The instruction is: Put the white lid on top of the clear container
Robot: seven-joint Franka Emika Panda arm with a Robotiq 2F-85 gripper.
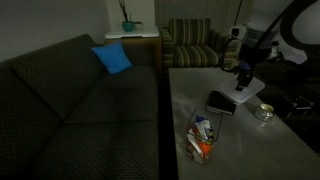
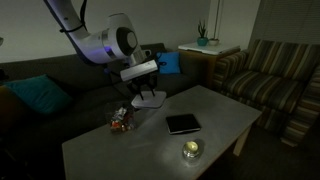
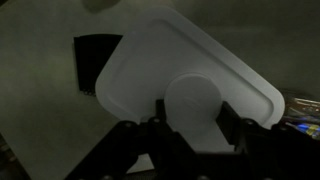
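Note:
The white lid fills the wrist view, a flat white rectangle with rounded corners and a round tab. My gripper has one finger on each side of that tab and looks shut on it. In both exterior views the gripper holds the lid over the grey table, slightly tilted. The clear container, with orange, red and white items inside, stands apart from the lid near a table edge. It is at the right edge of the wrist view.
A black flat square object lies on the table on the side of the lid away from the container. A small round shiny dish sits nearby. A dark sofa with a blue cushion borders the table.

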